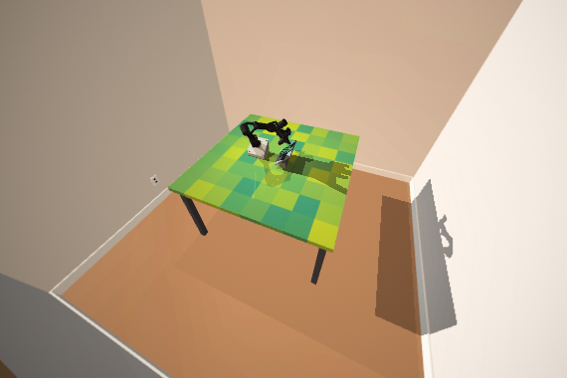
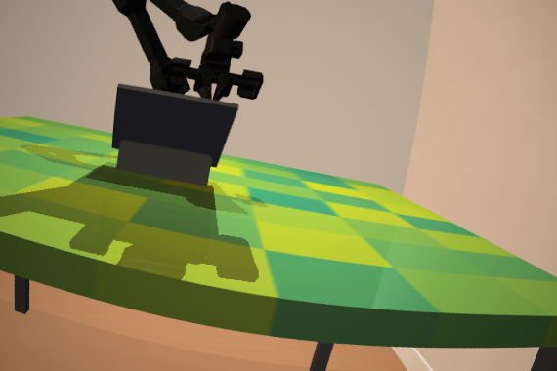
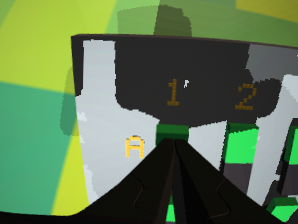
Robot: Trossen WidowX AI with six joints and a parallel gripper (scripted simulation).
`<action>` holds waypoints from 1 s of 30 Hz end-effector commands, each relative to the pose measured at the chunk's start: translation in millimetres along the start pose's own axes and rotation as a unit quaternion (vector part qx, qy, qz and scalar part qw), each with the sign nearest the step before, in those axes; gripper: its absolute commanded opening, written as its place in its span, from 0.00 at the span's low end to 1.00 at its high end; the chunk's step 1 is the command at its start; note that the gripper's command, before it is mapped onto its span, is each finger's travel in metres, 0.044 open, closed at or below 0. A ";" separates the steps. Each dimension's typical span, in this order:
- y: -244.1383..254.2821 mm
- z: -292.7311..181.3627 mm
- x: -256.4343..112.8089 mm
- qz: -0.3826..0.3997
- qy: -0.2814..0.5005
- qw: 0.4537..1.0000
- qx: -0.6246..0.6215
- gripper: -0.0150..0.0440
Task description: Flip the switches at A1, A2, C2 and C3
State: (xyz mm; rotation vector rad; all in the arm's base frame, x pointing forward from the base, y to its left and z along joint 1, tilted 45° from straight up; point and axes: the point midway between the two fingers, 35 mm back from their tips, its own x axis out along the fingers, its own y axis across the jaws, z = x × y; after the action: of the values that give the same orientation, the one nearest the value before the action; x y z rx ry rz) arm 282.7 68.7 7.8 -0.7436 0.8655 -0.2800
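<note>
The tilted switch panel [image 1: 282, 161] [image 2: 171, 121] [image 3: 97, 125] shows its face in the wrist view and its dark back in the exterior view. My gripper [image 1: 291, 142] [image 2: 213, 98] [image 3: 172, 148] is shut and empty, its tips over switch A1 [image 3: 172, 133] near that switch's far end. Contact cannot be told. The fingers hide most of A1. Switch A2 [image 3: 242, 145], to the right, shows a bright green far part and a dark near part. C2 and C3 are hidden or out of the wrist view, and too small to read in the top view.
Another green switch [image 3: 295, 146] is cut off at the wrist view's right edge, with one more [image 3: 283, 208] below it. The panel stands on the patchwork table [image 1: 239, 186] [image 2: 322, 241] in front of the arm's pale base [image 1: 258, 148]. Shadows fall across the panel face.
</note>
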 end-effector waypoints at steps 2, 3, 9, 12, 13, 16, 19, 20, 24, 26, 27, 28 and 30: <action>0.5 -0.2 0.8 0.002 0.000 1.000 -0.003 0.25; 0.5 -0.2 0.9 0.002 0.000 1.000 -0.003 0.25; 0.5 -0.2 1.7 0.002 0.000 1.000 -0.003 0.25; 0.5 -0.1 2.1 0.002 0.000 1.000 -0.003 0.25; 0.5 -0.1 2.2 0.002 0.000 1.000 -0.003 0.25; 0.5 -0.1 2.6 0.002 0.000 1.000 -0.003 0.25; 0.5 -0.1 3.0 0.002 0.000 1.000 -0.003 0.25; 0.5 -0.1 3.2 0.002 0.000 1.000 -0.003 0.25; 0.5 -0.1 3.7 0.002 0.000 1.000 -0.003 0.25; 0.5 -0.1 4.0 0.002 0.000 1.000 -0.003 0.25; 0.5 -0.1 4.1 0.002 0.000 1.000 -0.003 0.25; 0.5 -0.1 4.3 0.002 0.000 1.000 -0.003 0.25; 0.5 -0.1 4.5 0.002 0.000 1.000 -0.003 0.25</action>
State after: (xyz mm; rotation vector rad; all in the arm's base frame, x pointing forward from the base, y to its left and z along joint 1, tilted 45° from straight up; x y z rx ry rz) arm 285.4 66.9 5.7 -0.7432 0.8646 -0.2800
